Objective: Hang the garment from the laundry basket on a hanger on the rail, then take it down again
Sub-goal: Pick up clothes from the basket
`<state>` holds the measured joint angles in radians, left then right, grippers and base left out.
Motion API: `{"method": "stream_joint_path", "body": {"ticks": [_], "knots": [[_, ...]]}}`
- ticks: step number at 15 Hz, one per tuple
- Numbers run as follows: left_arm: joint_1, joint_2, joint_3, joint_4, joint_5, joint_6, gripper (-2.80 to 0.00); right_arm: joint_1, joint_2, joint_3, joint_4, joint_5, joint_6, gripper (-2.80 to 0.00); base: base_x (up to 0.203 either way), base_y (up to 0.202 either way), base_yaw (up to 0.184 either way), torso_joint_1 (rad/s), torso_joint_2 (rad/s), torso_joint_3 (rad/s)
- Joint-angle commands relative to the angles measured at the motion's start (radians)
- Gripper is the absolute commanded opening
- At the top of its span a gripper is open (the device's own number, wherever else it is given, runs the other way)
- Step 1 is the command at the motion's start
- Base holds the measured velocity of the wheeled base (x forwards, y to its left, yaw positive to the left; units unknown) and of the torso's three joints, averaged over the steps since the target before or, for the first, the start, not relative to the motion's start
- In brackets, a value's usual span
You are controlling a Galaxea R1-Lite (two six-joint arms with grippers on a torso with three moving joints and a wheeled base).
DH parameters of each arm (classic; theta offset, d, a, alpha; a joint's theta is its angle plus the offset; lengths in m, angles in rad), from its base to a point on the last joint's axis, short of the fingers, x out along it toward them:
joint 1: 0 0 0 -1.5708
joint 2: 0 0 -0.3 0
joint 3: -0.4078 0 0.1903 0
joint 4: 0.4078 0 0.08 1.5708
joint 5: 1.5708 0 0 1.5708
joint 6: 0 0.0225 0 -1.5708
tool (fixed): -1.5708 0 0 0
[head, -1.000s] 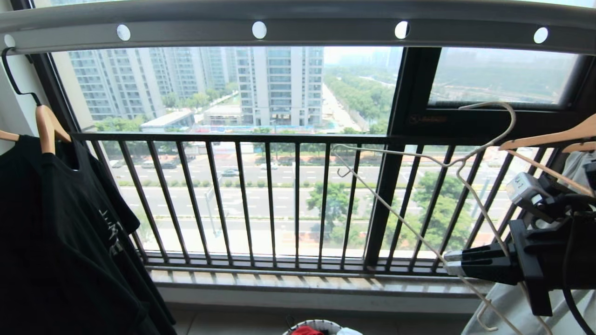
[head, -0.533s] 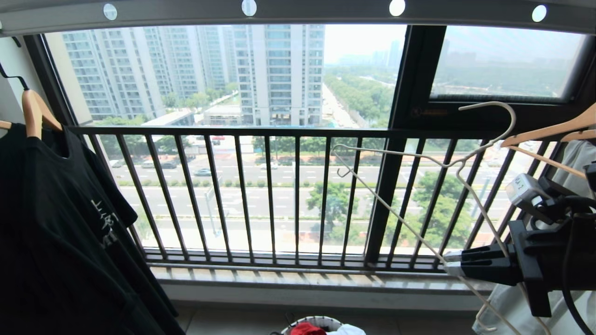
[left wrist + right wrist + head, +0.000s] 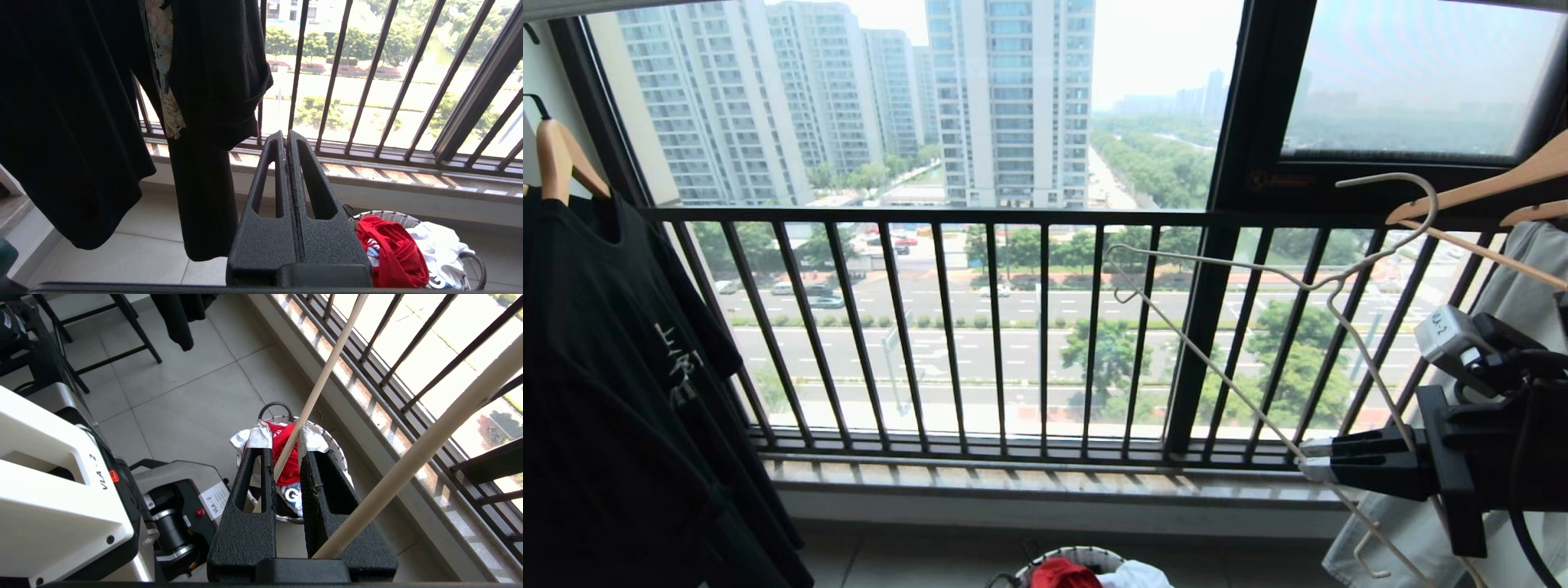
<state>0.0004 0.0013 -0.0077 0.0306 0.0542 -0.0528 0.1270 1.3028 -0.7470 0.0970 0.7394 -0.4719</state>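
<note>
Down on the tiled floor below the window railing (image 3: 980, 327), the laundry basket (image 3: 388, 215) holds the red garment (image 3: 392, 253) beside a white printed garment (image 3: 437, 241). At the right, the right gripper (image 3: 1308, 461) pinches a lower wire of the white hanger (image 3: 1258, 343), held up before the bars. Beside a hanging black shirt (image 3: 81, 102), the left gripper (image 3: 287, 136) has its fingers pressed together, empty.

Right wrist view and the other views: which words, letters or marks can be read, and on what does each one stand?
"VLA - 2": on the white housing of the robot.
"VLA - 2": on the small white sticker lower on the robot.
"G": a white letter on the garment in the laundry basket; the rest is hidden.
White lettering on the black shirt: too blurred to read.
Orange mark on the window frame: too blurred to read.
</note>
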Motion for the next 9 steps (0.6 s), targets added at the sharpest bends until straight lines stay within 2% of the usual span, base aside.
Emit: {"method": "stream_joint_path", "body": {"ticks": [1, 9], "knots": [[0.0, 0.0, 0.0, 0.0, 0.001, -0.001, -2.8, 0.0, -0.01, 0.002, 0.001, 0.002, -0.004, -2.8, 0.0, 0.0, 0.0, -0.149, 0.31, 0.164], [0.0, 0.0, 0.0, 0.0, 0.001, -0.001, -2.8, 0.0, -0.01, 0.006, 0.0, 0.002, -0.005, -2.8, 0.0, 0.0, 0.0, -0.163, 0.37, 0.202]]}}
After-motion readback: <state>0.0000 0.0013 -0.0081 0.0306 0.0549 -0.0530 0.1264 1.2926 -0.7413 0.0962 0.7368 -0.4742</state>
